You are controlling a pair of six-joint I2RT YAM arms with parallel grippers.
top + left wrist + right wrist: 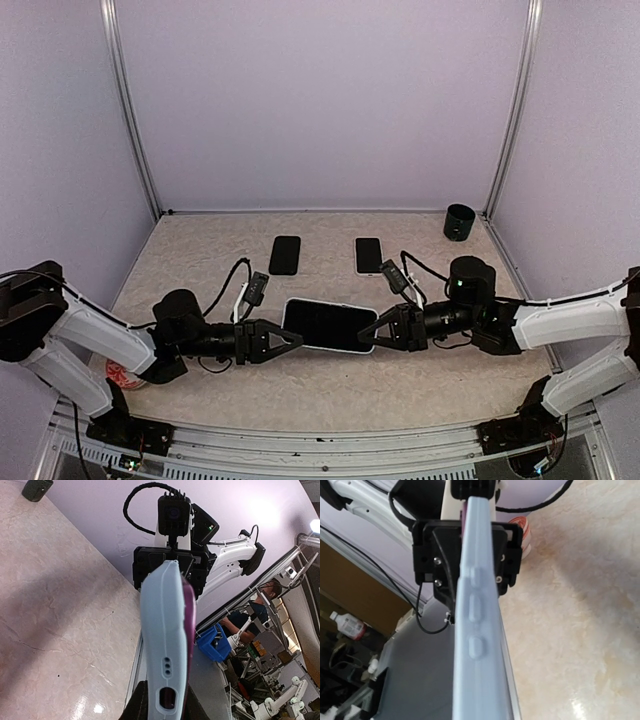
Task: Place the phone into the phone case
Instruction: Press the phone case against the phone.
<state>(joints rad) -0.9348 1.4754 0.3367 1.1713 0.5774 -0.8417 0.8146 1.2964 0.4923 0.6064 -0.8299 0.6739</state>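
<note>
My left arm [95,335] and right arm [575,318] wear smooth white shells on the long links, with black joints between. My left gripper [290,340] and right gripper [372,332] are matte black and angular. Thin black cables [228,283] loop off both wrists. A green light [460,282] glows on my right arm's round joint; silver screws [436,560] dot my left gripper's faceplate.

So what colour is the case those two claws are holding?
Pale blue. The case shows best in the right wrist view.
</note>
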